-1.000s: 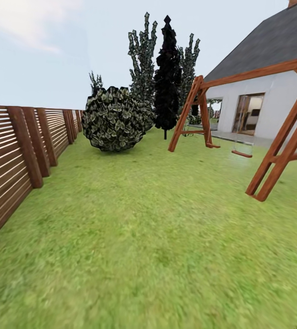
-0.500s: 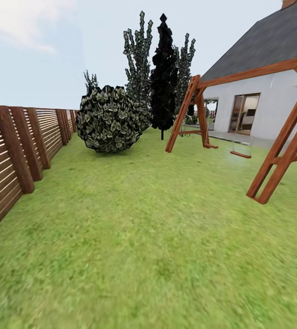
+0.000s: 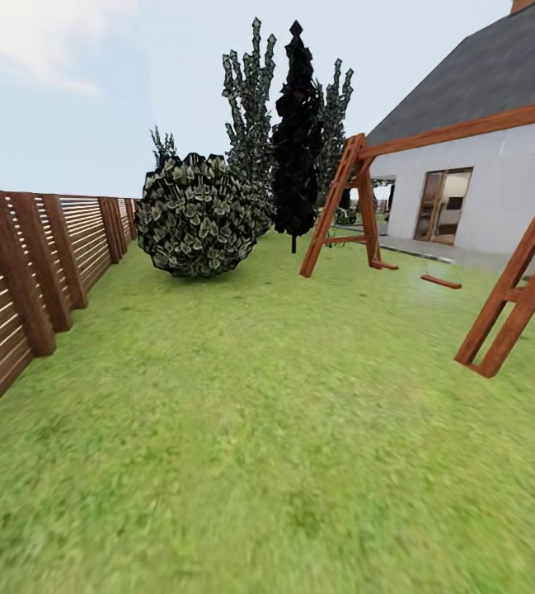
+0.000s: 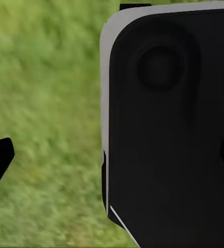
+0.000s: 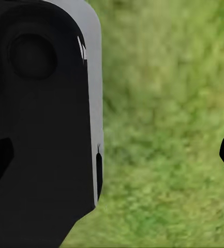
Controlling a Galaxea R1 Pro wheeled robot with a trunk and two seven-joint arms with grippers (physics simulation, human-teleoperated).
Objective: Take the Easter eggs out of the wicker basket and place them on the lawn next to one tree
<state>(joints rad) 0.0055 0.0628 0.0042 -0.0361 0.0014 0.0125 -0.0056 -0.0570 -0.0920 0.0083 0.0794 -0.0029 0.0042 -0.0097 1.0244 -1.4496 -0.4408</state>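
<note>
Left gripper [image 4: 112, 155]: black fingertips at opposite edges of the left wrist view, spread wide, nothing between them; a dark robot body panel [image 4: 168, 124] and blurred grass lie beyond. Right gripper [image 5: 112, 155]: fingertips likewise spread, holding nothing, over grass beside a dark panel [image 5: 39, 113].

Head view: the lawn [image 3: 267, 429] stretches ahead. Slatted wooden fence [image 3: 36, 264] along the left. Round leafy bush [image 3: 194, 216] near the fence's far end; all-black tree [image 3: 296, 132] just beyond it. Wooden swing frame [image 3: 432, 214] at right, white house [image 3: 481, 190] behind.
</note>
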